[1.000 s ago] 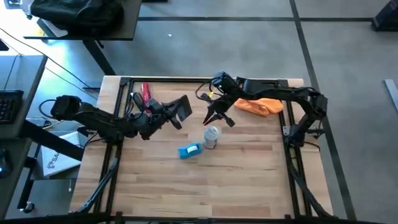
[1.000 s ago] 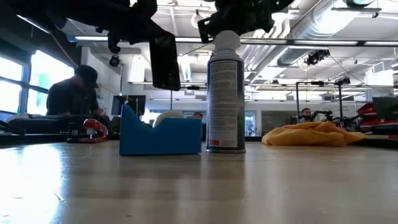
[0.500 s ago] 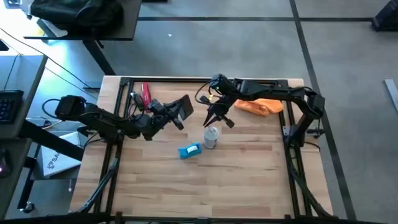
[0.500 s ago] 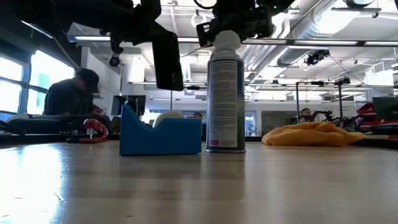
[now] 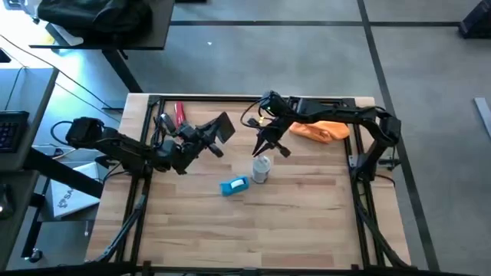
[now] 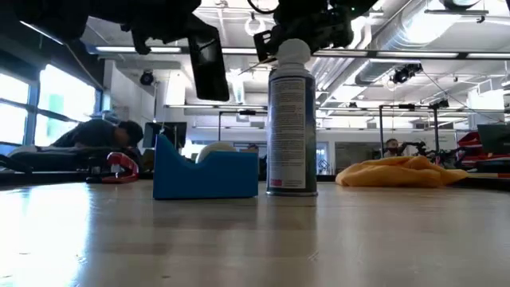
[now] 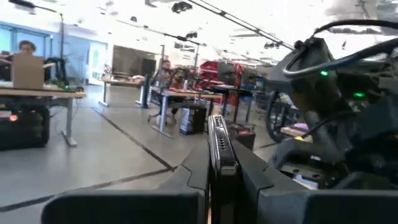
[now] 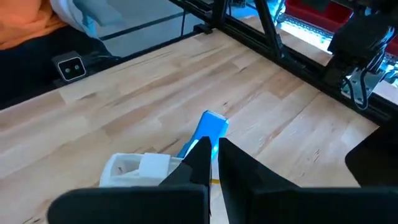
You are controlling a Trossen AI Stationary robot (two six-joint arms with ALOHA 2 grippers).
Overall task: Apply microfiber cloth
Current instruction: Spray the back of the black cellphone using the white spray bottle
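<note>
High view: left tool (image 5: 217, 132) is clamped on a black phone (image 5: 223, 127), held up over the worktop (image 5: 307, 222) left of centre. Right tool (image 5: 270, 146) hangs just above the spray can (image 5: 261, 169), fingers together. Orange cloth (image 5: 322, 131) lies at the back right, partly under the right arm. Blue block (image 5: 234, 185) sits beside the can.

Low view: cloth (image 6: 402, 171) lies bunched on the worktop, right of the can (image 6: 291, 119).

Left wrist: phone edge (image 7: 221, 149) is pinched between the fingers.

Right wrist: fingers (image 8: 233, 165) together over the can's cap (image 8: 140, 169).
</note>
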